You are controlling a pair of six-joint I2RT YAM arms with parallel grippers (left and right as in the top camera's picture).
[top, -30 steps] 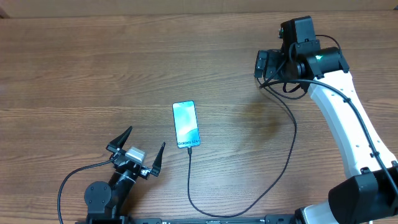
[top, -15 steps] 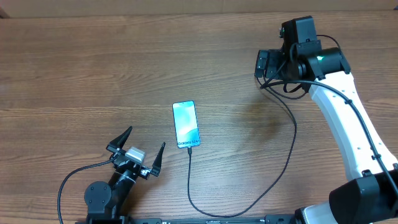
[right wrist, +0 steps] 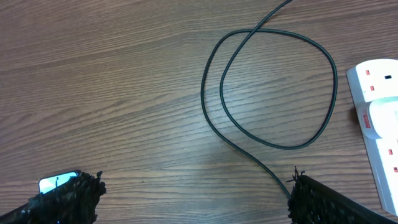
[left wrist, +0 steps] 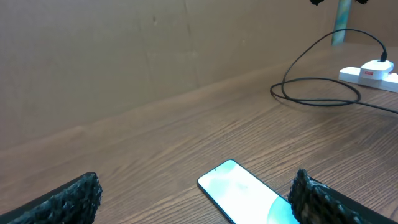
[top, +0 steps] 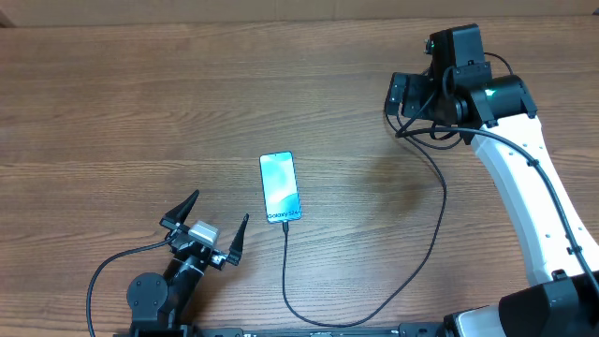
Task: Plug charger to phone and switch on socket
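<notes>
Closest to me, the left gripper (top: pixel 211 225) hangs well above the near edge of the brown wood-grain table (top: pixel 140 94). Its two black fingers are spread wide apart and there is nothing between them.

Just beyond it and slightly to the right lies the small flat smartphone with the light blue screen (top: pixel 280 187). It is face up, with the "Galaxy S24" end pointing back towards me. On the left wrist camera I see it on the wood between that gripper's fingers and ahead of them, touching neither.

The long thin black charger cable (top: pixel 442 201) meets the phone at that near end and looks plugged in, though the tip is too small for me to be sure. From there it runs towards me, sweeps round to the right, and climbs away across the table to the far right.

Out there the right gripper (right wrist: pixel 194 183) hangs above the table with its fingers just as wide apart, gripping nothing. Its wrist camera looks down on the cable, which curls into a loose loop on the wood.

Just right of the loop lies the white elongated power strip with red-marked switches (right wrist: pixel 379 118). Overhead, the right arm hides it. I cannot tell from any view which way the switches are set.
</notes>
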